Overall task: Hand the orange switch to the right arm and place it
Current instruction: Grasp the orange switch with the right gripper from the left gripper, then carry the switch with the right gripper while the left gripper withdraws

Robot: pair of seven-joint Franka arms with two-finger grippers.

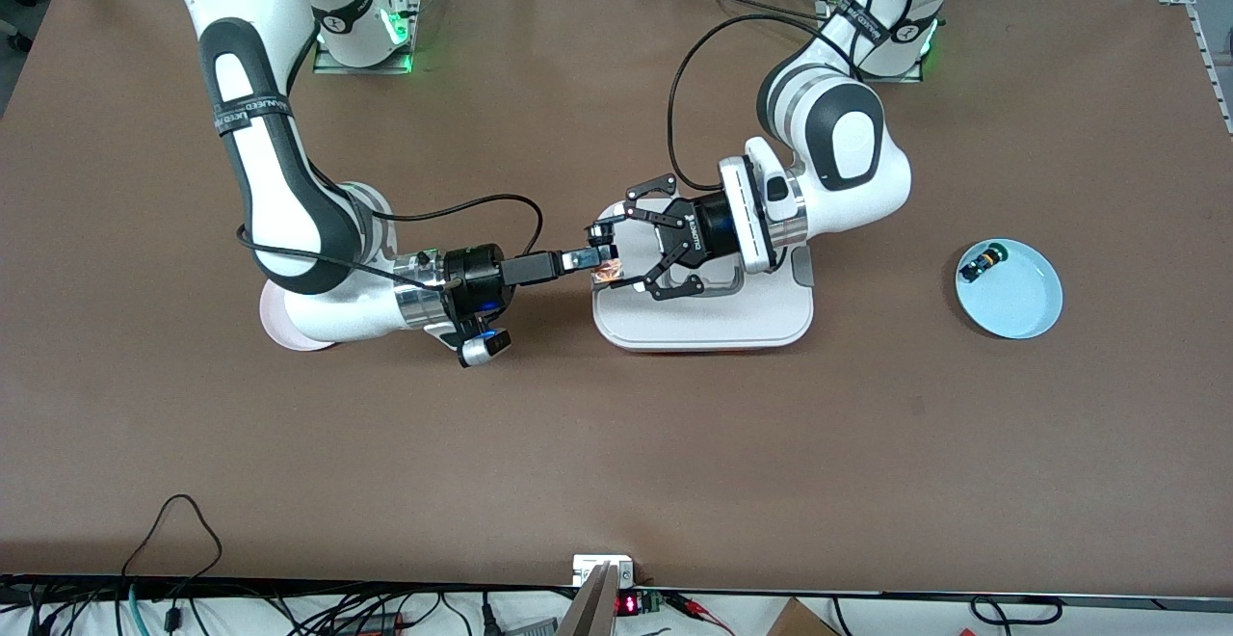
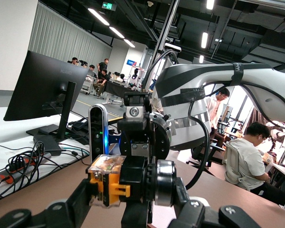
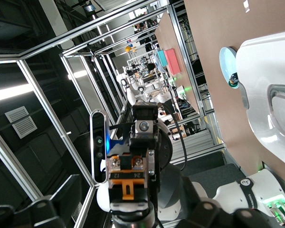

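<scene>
The orange switch [image 1: 607,274] is up in the air over the white tray [image 1: 703,323], between the two grippers. My left gripper [image 1: 621,252], the linkage claw, is shut on it lengthwise. In the left wrist view one pad [image 2: 80,197] presses the switch's orange end [image 2: 107,183] and the other pad presses its silver ring. My right gripper [image 1: 602,256], with slim straight fingers, is shut across the switch's black middle. In the right wrist view the switch [image 3: 128,178] fills the centre, orange end up.
A light blue plate [image 1: 1021,304] toward the left arm's end holds a small black cylindrical part [image 1: 983,260]. A pink plate [image 1: 279,323] lies partly under the right arm. Cables loop over the table from both wrists.
</scene>
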